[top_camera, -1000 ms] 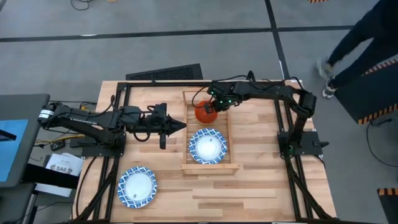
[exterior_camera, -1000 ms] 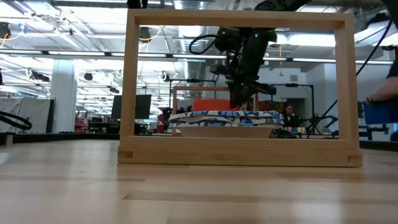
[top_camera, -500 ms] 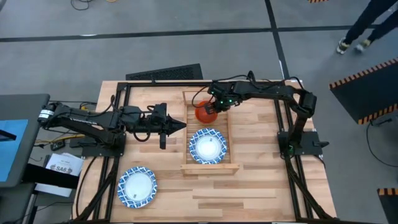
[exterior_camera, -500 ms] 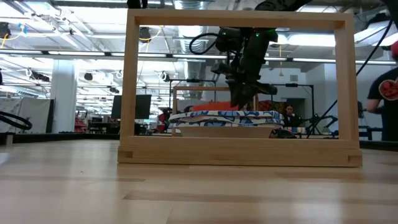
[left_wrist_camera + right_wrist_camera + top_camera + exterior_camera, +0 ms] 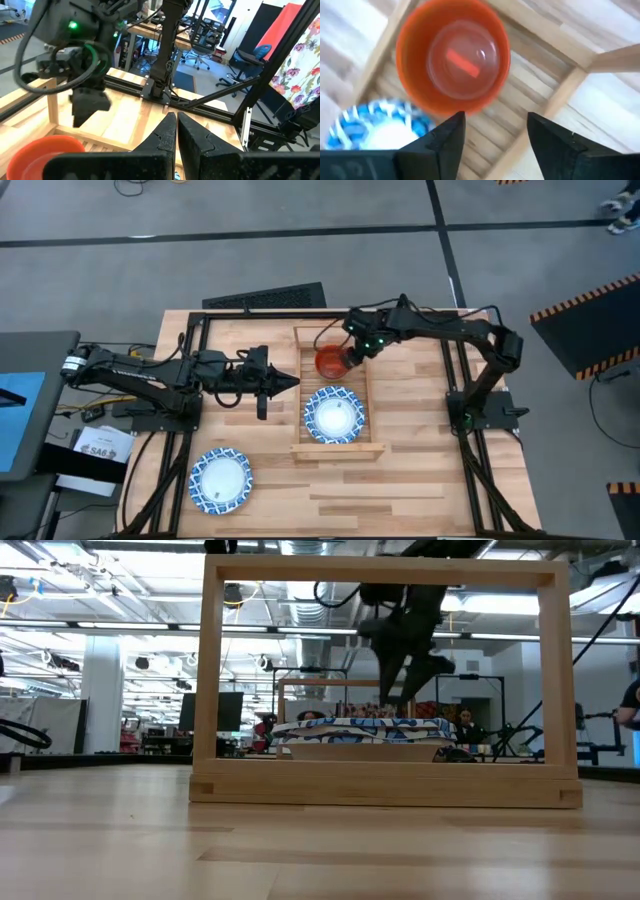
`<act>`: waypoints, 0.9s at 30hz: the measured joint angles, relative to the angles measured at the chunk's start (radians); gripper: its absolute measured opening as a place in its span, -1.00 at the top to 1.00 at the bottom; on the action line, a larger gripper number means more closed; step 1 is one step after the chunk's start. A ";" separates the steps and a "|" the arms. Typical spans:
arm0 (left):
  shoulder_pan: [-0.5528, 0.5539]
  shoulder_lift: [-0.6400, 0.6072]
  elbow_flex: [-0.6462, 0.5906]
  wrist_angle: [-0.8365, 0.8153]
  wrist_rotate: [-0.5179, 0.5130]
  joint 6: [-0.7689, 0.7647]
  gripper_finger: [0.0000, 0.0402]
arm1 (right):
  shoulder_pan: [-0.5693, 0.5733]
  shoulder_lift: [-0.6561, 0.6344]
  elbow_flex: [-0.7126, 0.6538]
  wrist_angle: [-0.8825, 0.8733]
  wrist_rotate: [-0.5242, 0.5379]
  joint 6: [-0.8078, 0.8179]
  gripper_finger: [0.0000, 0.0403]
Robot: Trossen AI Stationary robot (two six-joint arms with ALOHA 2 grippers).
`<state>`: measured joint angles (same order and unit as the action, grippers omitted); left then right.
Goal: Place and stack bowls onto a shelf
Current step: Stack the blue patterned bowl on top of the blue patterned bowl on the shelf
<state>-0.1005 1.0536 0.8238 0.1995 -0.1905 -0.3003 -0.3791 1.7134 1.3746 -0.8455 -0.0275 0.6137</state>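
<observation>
The right gripper (image 5: 352, 352) is seen above the far end of the long light-wood slatted shelf (image 5: 300, 395), at its right rail. Its two dark fingers (image 5: 445, 145) are spread wide apart and nothing is held between them. Just beyond the fingertips, the small round orange-red bowl (image 5: 331, 361) is standing upright on the slats, apart from the fingers, with a free strip of slats around it. In the right wrist view the bowl (image 5: 452, 62) is seen from above, and a wooden rail corner is close to its rim.

Next on the shelf, toward the near end, a wider white bowl with a blue patterned rim (image 5: 334, 415) is placed between the two rails, near the orange-red bowl but not touching it. A second white bowl with a blue patterned rim (image 5: 220, 480) is lying on the wooden tabletop (image 5: 420, 470), well apart from the shelf, at the near left corner.

The left gripper (image 5: 287, 383) is kept over the tabletop just left of the shelf; its fingers (image 5: 165, 135) are pressed together with nothing between them.

No readable writing is found on the bowls or the shelf.
</observation>
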 joint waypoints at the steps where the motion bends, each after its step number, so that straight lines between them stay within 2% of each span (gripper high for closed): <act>1: 0.000 0.000 0.000 -0.001 0.000 0.000 1.00 | 0.007 -0.013 -0.004 -0.015 0.003 -0.030 -0.20; 4: 0.000 0.000 0.000 -0.003 0.000 0.000 1.00 | 0.048 -0.070 -0.044 -0.053 0.014 -0.092 -0.22; 8: 0.000 0.000 0.000 -0.009 0.000 0.000 1.00 | 0.119 -0.177 -0.177 -0.039 0.032 -0.113 -0.21; 15: 0.000 0.000 0.000 -0.009 -0.020 0.001 1.00 | 0.286 -0.438 -0.467 0.040 0.031 0.089 -0.20; 18: 0.000 0.000 0.000 -0.009 -0.035 0.001 1.00 | 0.373 -0.560 -0.557 0.138 0.062 0.197 -0.20; 22: 0.000 0.000 0.000 -0.009 -0.060 0.001 1.00 | 0.478 -0.693 -0.647 0.354 0.190 0.289 -0.20; 27: 0.000 0.000 0.000 -0.009 -0.060 0.001 1.00 | 0.552 -0.770 -0.693 0.633 0.297 0.234 -0.20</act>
<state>-0.1001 1.0535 0.8238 0.1905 -0.2508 -0.2989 0.1730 0.9429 0.6819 -0.2123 0.2691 0.8479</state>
